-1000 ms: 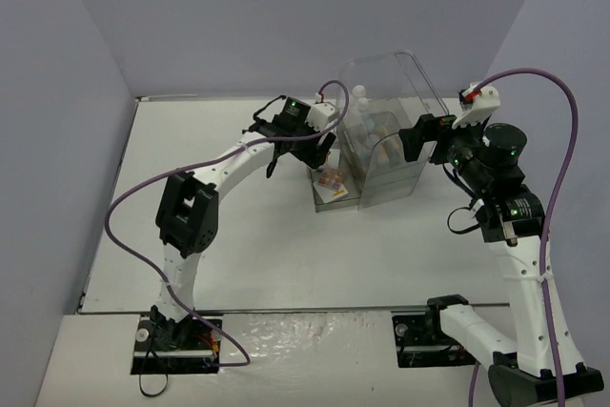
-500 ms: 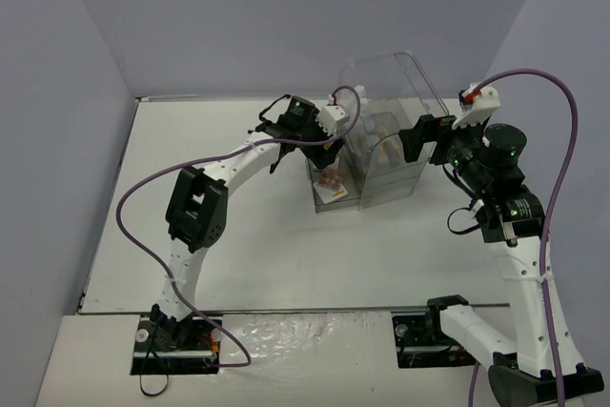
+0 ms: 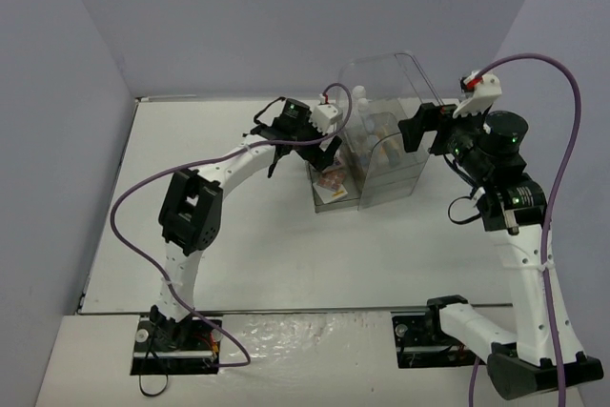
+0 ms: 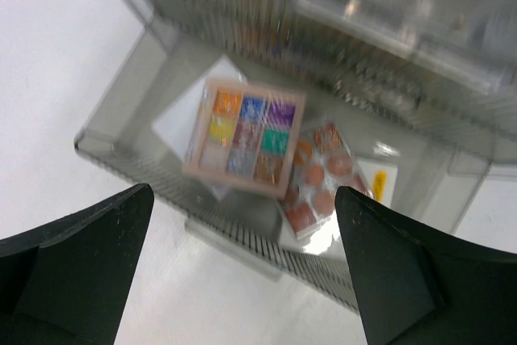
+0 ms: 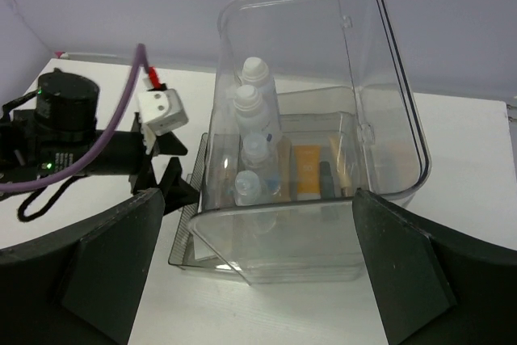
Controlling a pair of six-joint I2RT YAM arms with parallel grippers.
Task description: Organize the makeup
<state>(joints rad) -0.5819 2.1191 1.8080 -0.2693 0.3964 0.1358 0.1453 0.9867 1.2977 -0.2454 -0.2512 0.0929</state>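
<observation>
The multicolour eyeshadow palette (image 4: 242, 135) lies in the pulled-out drawer (image 4: 121, 159), over a white square compact (image 4: 184, 123). A palette of peach pans (image 4: 317, 179) lies beside it. My left gripper (image 4: 242, 199) is open and empty, just above the drawer's front edge; it also shows in the top view (image 3: 303, 154). White bottles (image 5: 249, 103), an orange flat case (image 5: 305, 169), a black slim tube (image 5: 325, 179) and a beige tube (image 5: 341, 163) stand in the clear case's top bin. My right gripper (image 5: 257, 199) is open and empty, facing the case from the right (image 3: 416, 131).
The large clear plastic case (image 3: 386, 145) stands at the middle back of the white table with its lid (image 5: 363, 78) raised. Its drawer (image 3: 334, 190) sticks out toward the near left. Grey walls close in the table on the left, back and right.
</observation>
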